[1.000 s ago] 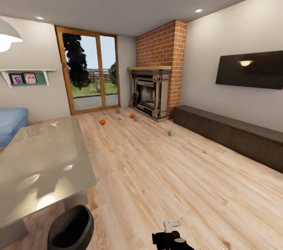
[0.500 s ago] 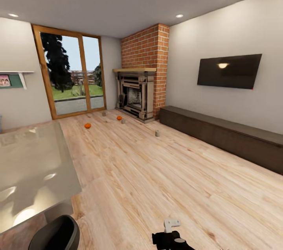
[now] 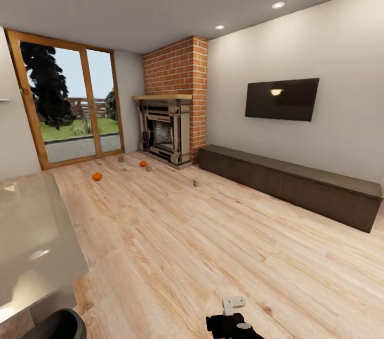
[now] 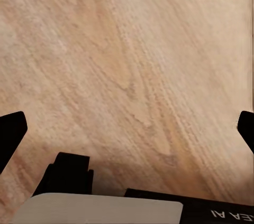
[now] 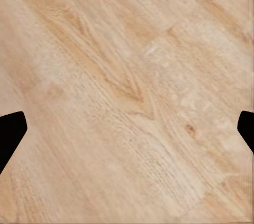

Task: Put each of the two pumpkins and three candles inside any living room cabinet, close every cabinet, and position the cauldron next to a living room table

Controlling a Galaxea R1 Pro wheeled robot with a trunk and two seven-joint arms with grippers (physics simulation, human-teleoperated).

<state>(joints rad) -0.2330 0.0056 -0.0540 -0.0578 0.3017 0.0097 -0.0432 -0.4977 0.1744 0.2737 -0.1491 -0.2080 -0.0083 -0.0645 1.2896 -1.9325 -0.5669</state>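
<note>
Living room, head view, largest first. Pale wood floor (image 3: 213, 237) covers most of the room. Long low dark brown cabinet (image 3: 290, 181) stands along the right wall, all fronts flush and shut. Red brick chimney (image 3: 176, 69) in the far corner with a fireplace (image 3: 162, 133) at its base. Glass patio door (image 3: 69, 104) with wood frame on the far wall, left of the chimney. Glossy grey table (image 3: 32, 237) at the near left. Black TV (image 3: 281, 99) on the wall above the cabinet. Cauldron (image 3: 56, 325), black rim only, at the bottom left corner, just beside the table's near end.

Small stuff on the floor, far side: one pumpkin (image 3: 96, 176) out in front of the patio door, second pumpkin (image 3: 143, 163) nearer the fireplace. Three candles: one (image 3: 121, 158) close to the door, one (image 3: 149, 168) just beside the second pumpkin, one (image 3: 196, 182) apart from the rest, nearer the cabinet's left end.

Left gripper (image 4: 127, 129): dark fingertips at the frame edges, spread wide, nothing between, bare floor beyond. Right gripper (image 5: 127, 129): same, wide and empty over floorboards.
</note>
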